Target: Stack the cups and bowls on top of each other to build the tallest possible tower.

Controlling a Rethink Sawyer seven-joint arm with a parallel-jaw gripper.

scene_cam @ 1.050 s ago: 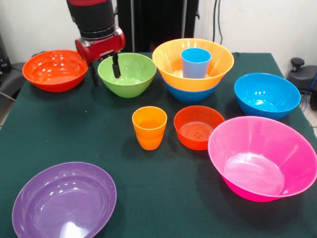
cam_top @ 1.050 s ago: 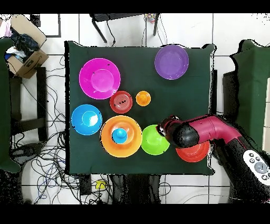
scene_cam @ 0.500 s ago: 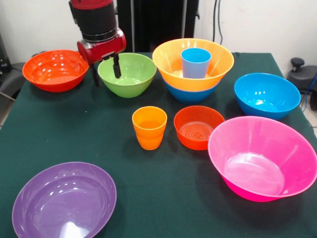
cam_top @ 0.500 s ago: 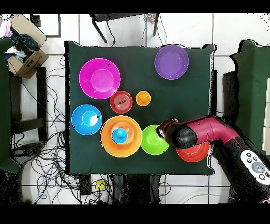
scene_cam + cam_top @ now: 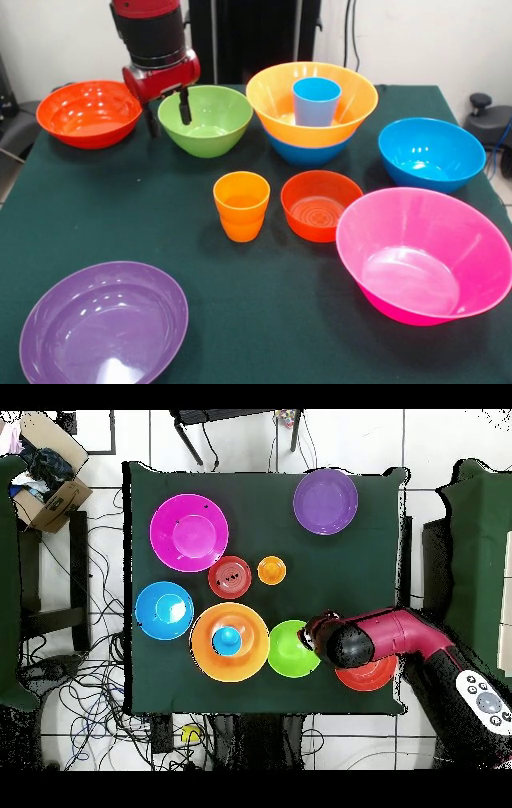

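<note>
Arm down from 11 o'clock; gripper [image 5: 166,114] jaws apart, straddling green bowl's [image 5: 206,120] rim. Dark green table [image 5: 144,208]; white wall [image 5: 416,40], cables on tiled floor [image 5: 90,674].

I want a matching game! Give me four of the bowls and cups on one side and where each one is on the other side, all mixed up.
Things:
1. light blue cup
2. lime green bowl
3. purple bowl
4. orange cup

Places:
A. beside the small red-orange bowl
B. alone near a table corner
C. inside the big orange bowl
D. its rim between the fingers of the robot's hand

Pairs: 1-C, 2-D, 3-B, 4-A
</note>
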